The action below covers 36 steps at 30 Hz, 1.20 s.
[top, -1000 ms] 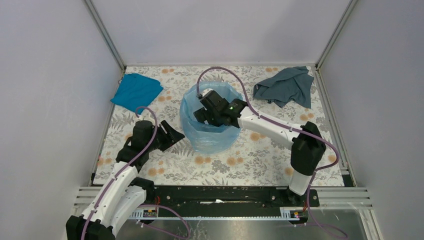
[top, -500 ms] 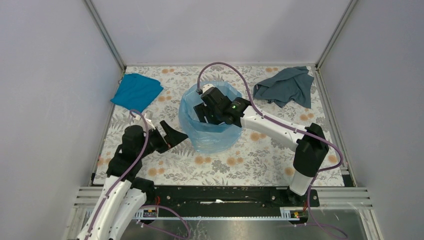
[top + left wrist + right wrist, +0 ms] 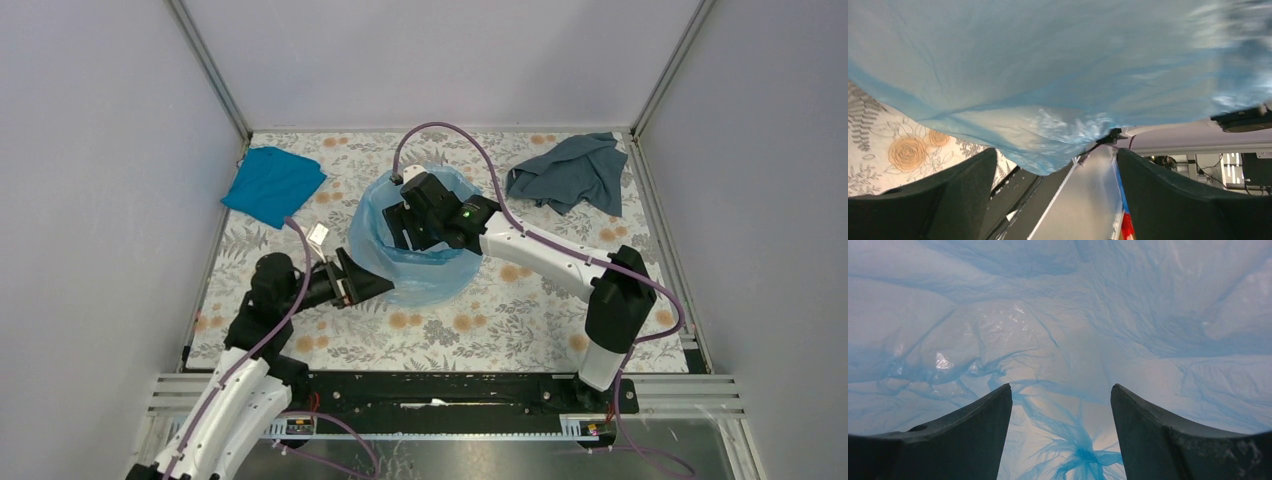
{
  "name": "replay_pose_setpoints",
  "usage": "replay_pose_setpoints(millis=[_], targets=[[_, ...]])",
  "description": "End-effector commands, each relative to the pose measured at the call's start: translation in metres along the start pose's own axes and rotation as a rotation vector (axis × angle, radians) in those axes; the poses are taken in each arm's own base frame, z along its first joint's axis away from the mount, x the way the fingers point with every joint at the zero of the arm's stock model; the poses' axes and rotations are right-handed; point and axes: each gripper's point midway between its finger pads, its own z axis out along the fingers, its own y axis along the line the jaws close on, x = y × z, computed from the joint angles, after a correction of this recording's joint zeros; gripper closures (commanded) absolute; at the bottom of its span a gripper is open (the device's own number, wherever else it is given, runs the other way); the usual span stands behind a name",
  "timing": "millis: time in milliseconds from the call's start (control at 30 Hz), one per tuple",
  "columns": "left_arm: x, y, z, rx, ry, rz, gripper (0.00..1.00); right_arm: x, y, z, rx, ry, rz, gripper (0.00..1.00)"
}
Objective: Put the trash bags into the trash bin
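The light-blue trash bag (image 3: pixel 425 275) stands billowed open in the middle of the table. It fills the upper part of the left wrist view (image 3: pixel 1048 75) and the whole right wrist view (image 3: pixel 1058 340). The trash bin is hidden by the bag's film. My right gripper (image 3: pixel 402 226) is open inside the bag's mouth and points down at the knotted bottom, its jaws wide apart (image 3: pixel 1060 387). My left gripper (image 3: pixel 352 281) is open against the bag's lower left side. A hanging fold of film lies just ahead of the gap between its fingers (image 3: pixel 1056 152).
A teal-blue cloth (image 3: pixel 272 183) lies at the back left. A grey-blue cloth (image 3: pixel 572 172) lies at the back right. The table has a floral cover (image 3: pixel 480 330). Grey walls close in three sides. A black rail (image 3: pixel 440 390) runs along the near edge.
My left arm has swung right and its gripper has reached the bag's lower left side. The bag's left edge has spread outward. My right gripper has stayed inside the bag.
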Motion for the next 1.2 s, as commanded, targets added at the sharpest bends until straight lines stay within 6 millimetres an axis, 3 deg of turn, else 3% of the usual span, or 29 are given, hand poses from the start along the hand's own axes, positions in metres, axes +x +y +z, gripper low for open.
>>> replay_pose_setpoints(millis=[0,100,233,300,633,800,933,1067,1100,1167], targets=[[0.011,0.019,0.018,-0.036,0.028,-0.013,0.12,-0.014,0.012,-0.008,-0.045,-0.045,0.03,0.21],[0.014,0.046,0.028,-0.134,0.025,-0.073,0.36,-0.016,0.015,-0.014,-0.062,-0.046,0.027,0.2],[0.01,0.064,0.032,-0.197,-0.018,-0.101,0.52,-0.023,0.018,-0.029,-0.089,-0.064,0.034,0.13],[0.009,0.066,0.032,-0.205,-0.028,-0.096,0.54,-0.025,0.022,-0.037,-0.112,-0.071,0.036,0.08],[0.013,0.08,0.035,-0.252,-0.006,-0.112,0.54,-0.055,0.024,-0.087,-0.147,-0.174,0.032,0.01],[0.016,0.085,0.03,-0.3,-0.003,-0.129,0.48,-0.071,0.012,-0.114,-0.104,-0.261,0.009,0.0],[0.015,0.093,0.018,-0.399,-0.018,-0.134,0.18,-0.083,-0.011,-0.125,0.013,-0.326,-0.031,0.0],[0.011,0.082,0.009,-0.394,-0.034,-0.125,0.08,-0.091,-0.036,-0.122,0.156,-0.364,-0.086,0.0],[0.01,0.077,0.007,-0.385,-0.044,-0.119,0.02,-0.092,-0.037,-0.119,0.169,-0.36,-0.091,0.0],[0.006,0.068,0.002,-0.38,-0.056,-0.112,0.01,-0.09,-0.038,-0.109,0.183,-0.345,-0.093,0.0]])
